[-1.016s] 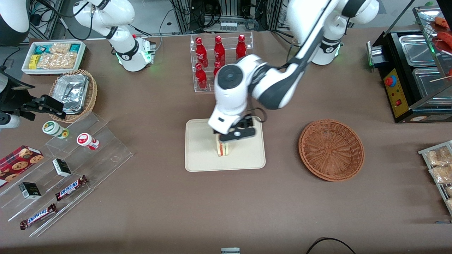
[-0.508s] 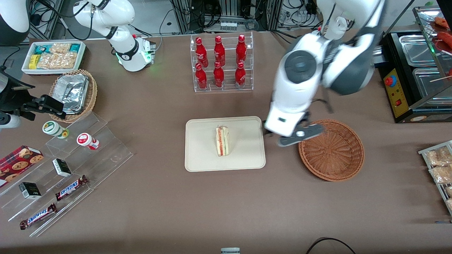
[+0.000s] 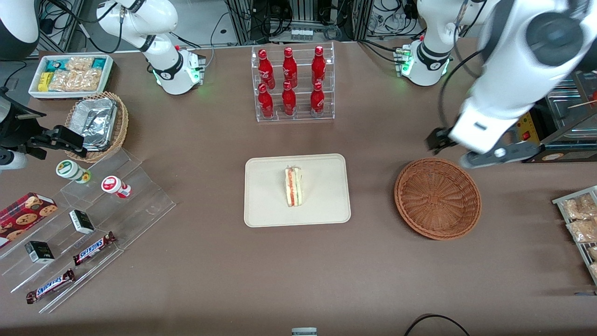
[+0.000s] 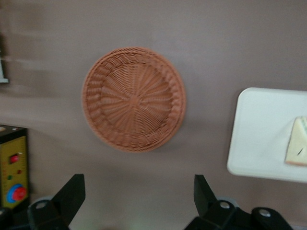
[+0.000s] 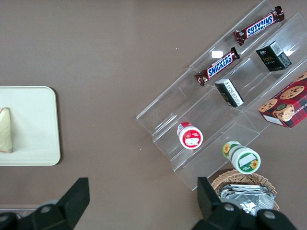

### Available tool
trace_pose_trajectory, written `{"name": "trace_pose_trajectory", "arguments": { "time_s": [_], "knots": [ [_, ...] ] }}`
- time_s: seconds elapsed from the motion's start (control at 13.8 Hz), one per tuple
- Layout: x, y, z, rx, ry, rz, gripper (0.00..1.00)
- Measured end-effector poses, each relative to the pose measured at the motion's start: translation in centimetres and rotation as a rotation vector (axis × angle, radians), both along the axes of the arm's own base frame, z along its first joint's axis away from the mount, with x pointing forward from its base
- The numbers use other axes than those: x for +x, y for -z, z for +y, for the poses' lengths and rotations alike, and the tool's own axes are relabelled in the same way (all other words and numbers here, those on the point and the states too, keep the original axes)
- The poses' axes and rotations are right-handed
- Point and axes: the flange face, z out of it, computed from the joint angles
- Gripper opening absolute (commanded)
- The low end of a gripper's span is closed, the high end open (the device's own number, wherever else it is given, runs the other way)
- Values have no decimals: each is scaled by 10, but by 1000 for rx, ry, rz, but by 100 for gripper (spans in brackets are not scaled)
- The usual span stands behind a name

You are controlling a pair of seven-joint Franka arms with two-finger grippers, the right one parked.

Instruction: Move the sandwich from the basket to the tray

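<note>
Front view material shows the sandwich [image 3: 293, 187] lying on the tray [image 3: 326, 210], roughly at the tray's centre, with no contact from the robot. One second ago the gripper was positioned directly over the sandwich on the tray; half a second ago it had already been lifted away and was located at the basket's edge nearest the tray, the sandwich being left in place. At present the gripper [image 3: 485, 149] is raised and held past the basket [image 3: 437, 198], toward the working arm's end of the table, well apart from the tray. In the left wrist view the fingers [image 4: 71, 196] are seen spread wide with nothing between them, so the tool is confirmed as released. The basket [image 4: 134, 98] is shown empty in that view, and the tray [image 4: 261, 132] is seen beside it with a corner of the sandwich [image 4: 297, 148] resting on it. The sandwich position is unchanged across the last two samples. From this, the transfer is judged complete: the item has been deposited, the grasp has been let go, and the arm is being retracted.
</note>
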Motion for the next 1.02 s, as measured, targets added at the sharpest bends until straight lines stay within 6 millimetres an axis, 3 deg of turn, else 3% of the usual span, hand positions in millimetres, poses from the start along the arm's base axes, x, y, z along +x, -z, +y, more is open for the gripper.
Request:
{"name": "trace_pose_trajectory", "arguments": {
  "time_s": [0.22, 0.51, 0.73, 1.02],
  "knots": [
    [-15, -20, 57, -42, 69, 18, 100],
    [-19, -26, 91, -61, 116, 18, 100],
    [-17, -25, 99, -73, 122, 19, 100],
    [-3, -29, 93, -76, 135, 0, 100]
  ]
}}
